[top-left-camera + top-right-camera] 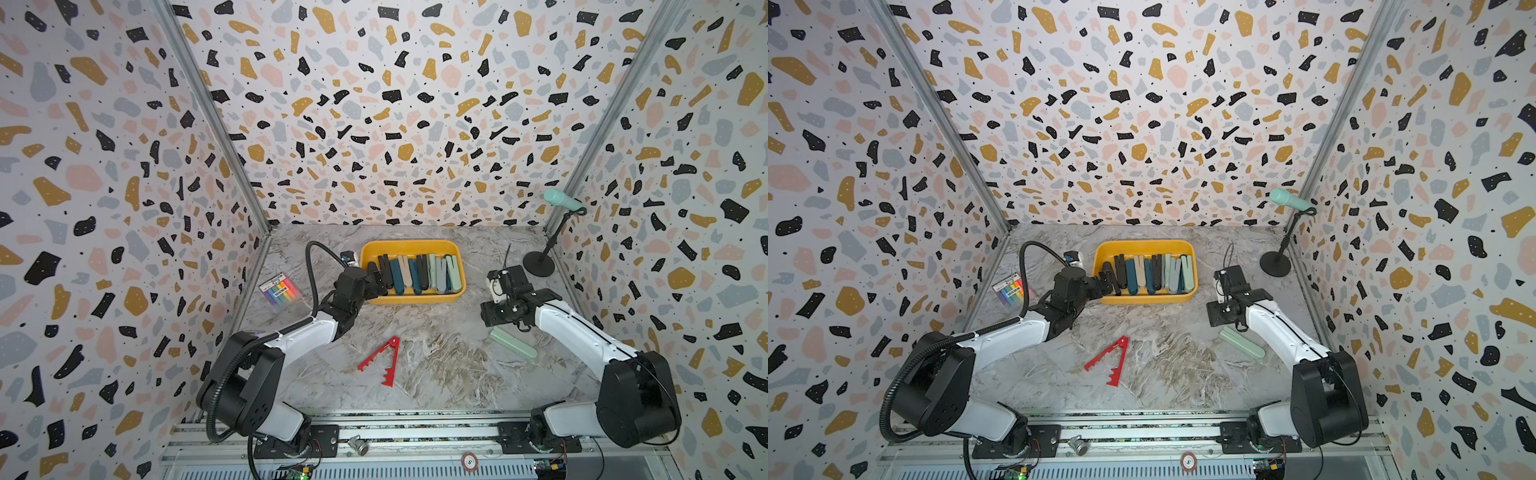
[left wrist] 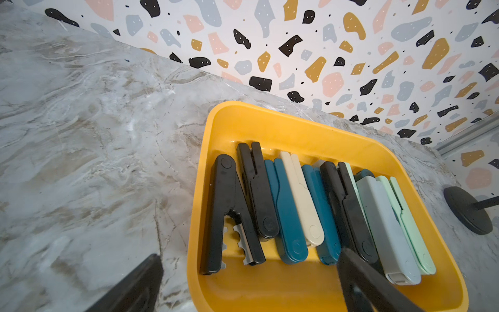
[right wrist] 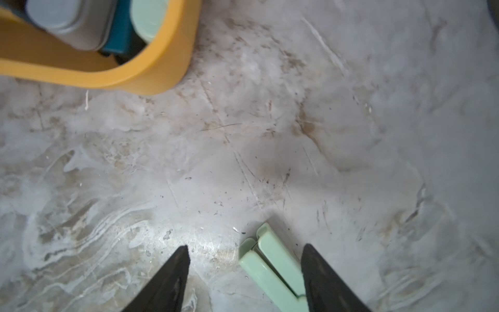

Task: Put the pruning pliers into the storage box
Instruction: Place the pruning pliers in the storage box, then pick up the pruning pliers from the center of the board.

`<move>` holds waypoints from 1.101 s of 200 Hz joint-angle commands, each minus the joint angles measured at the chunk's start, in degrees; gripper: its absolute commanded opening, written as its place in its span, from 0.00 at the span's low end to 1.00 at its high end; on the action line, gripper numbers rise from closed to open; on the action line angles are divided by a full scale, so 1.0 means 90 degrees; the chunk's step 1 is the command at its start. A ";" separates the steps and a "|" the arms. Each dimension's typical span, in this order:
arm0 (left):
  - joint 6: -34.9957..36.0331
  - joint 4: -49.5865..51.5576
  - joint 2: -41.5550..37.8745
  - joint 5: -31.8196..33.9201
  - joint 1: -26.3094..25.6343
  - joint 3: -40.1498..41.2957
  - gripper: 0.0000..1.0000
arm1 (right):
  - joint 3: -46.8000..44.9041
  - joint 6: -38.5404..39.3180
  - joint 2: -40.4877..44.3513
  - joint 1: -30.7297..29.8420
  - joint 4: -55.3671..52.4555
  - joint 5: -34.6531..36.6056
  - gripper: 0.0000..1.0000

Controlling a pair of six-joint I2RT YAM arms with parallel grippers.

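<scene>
Left gripper (image 2: 249, 254) jaws wide apart above storage box (image 2: 270, 118) end, empty, right gripper (image 3: 245, 246) jaws apart in the air near mint pruning pliers (image 3: 272, 264) on table (image 1: 436, 374), its far end cut off, red pliers (image 1: 380, 361) loose on table, other pliers (image 1: 419, 274) packed in storage box, striped packet (image 1: 279, 289) label illegible

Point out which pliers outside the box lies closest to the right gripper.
The mint green pliers, folded shut on the table, below and in front of the open fingers of the right gripper; the red pliers lie spread open mid-table, farther off.
</scene>
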State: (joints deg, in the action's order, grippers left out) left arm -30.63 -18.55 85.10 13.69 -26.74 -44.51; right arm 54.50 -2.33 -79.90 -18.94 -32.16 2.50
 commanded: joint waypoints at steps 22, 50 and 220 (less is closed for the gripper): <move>0.0145 -0.0437 0.0007 -0.0144 0.0003 0.0089 0.99 | 0.0181 0.2000 -0.0519 -0.0307 -0.1001 0.0659 0.67; 0.0279 -0.0537 0.0062 -0.0143 0.0012 0.0078 0.99 | 0.0100 0.2075 -0.0484 -0.0191 -0.0956 0.0505 0.67; 0.0289 -0.0801 0.0457 -0.0730 0.0012 -0.0149 0.99 | -0.0624 0.2544 -0.0478 0.0847 -0.1127 0.0309 0.66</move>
State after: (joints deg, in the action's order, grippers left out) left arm -28.10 -23.24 88.99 7.86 -26.74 -44.84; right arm 48.71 19.68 -84.95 -10.96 -40.56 5.69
